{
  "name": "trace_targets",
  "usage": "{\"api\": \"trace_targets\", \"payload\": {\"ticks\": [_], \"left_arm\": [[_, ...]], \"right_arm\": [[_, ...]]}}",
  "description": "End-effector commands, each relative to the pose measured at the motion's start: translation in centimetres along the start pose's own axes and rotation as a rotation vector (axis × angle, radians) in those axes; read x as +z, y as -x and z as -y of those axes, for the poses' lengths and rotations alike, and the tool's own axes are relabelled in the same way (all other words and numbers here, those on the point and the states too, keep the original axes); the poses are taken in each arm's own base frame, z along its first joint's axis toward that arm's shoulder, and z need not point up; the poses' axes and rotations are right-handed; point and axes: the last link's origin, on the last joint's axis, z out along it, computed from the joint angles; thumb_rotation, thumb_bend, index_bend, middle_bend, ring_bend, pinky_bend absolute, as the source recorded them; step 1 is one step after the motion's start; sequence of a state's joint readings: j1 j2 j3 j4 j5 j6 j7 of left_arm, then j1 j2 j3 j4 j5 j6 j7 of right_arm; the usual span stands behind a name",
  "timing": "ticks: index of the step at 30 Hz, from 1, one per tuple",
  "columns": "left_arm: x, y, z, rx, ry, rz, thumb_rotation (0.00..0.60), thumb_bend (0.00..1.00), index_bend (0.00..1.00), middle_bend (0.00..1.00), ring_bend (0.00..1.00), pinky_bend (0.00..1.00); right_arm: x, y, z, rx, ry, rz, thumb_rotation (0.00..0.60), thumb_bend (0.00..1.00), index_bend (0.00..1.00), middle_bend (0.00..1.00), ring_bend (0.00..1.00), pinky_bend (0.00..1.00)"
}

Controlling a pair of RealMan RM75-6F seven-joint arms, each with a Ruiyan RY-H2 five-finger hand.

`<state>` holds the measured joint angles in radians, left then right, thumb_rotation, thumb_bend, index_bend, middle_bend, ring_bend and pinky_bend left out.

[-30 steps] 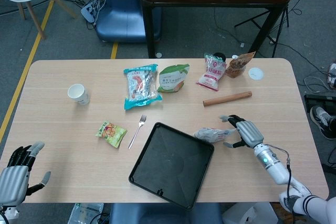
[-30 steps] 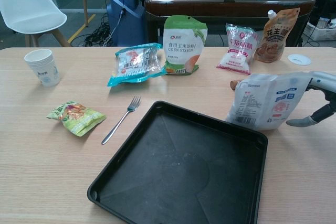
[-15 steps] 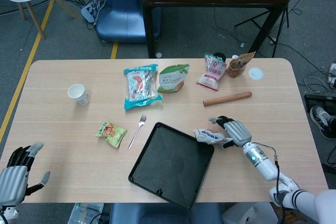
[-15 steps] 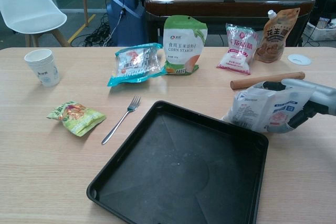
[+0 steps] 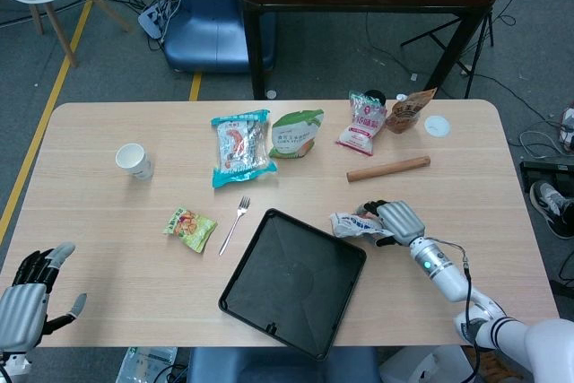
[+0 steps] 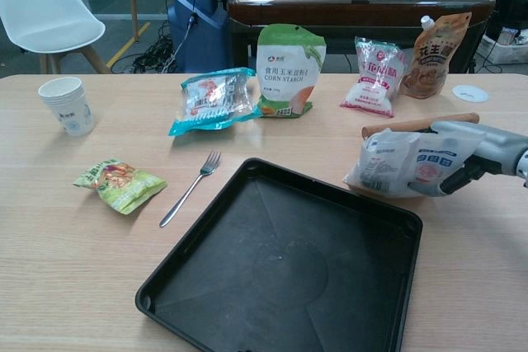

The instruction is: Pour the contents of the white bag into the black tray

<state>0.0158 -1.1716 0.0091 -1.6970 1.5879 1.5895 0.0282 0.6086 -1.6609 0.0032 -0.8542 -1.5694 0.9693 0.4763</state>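
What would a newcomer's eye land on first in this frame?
Most likely the big black tray, lying empty at the near middle of the table. Next comes the white bag, gripped by the right hand just off the tray's far right corner. Behind them a loose row of snack packets runs along the far side, the corn starch bag standing out.

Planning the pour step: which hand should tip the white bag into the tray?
Right. The right hand already holds the white bag beside the black tray's far right corner. The left hand hangs off the table's near left edge, holding nothing.
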Motion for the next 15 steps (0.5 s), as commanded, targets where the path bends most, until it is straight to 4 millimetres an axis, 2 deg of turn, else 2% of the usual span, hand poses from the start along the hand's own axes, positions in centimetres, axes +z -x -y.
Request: {"api": "trace_targets", "payload": {"ticks": [1,6,9,11,15], "left_arm": [[0.0,0.0,0.0,0.0,0.001,-0.002,0.6,0.29,0.12,0.14,0.11,0.05],[0.0,-0.1,-0.1,0.0,0.002,-0.002,0.6,0.29,0.12,0.14,0.11,0.05],[0.0,0.0,-0.1,0.0,0.004,0.001,0.6,0.29,0.12,0.14,0.11,0.05],[0.0,0.0,-0.2,0.003,0.008,0.002,0.6,0.29,0.12,0.14,0.11,0.05],[0.0,0.0,-0.2,0.004,0.005,-0.002,0.6,0.29,0.12,0.14,0.11,0.05]], "right_arm": [[0.2,-1.2,-0.2,-0.006,0.009,-0.041,0.6,0.99,0.58,0.6,0.51,0.71],[0.0,-3.2,-0.7,-0.027,0.024,-0.101,0.6,1.0,0.75,0.72,0.63,0.83],[-0.1,-4.1,-0.6,-0.05,0.014,-0.127,0.6,1.0,0.81,0.77,0.68,0.88],[-0.3,-5.2,-0.2,-0.124,-0.021,-0.148,0.6,1.0,0.87,0.83,0.73,0.91],[-0.5,-7.2,1.4,-0.244,-0.104,-0.161,0.6,1.0,0.9,0.85,0.75,0.92]]}}
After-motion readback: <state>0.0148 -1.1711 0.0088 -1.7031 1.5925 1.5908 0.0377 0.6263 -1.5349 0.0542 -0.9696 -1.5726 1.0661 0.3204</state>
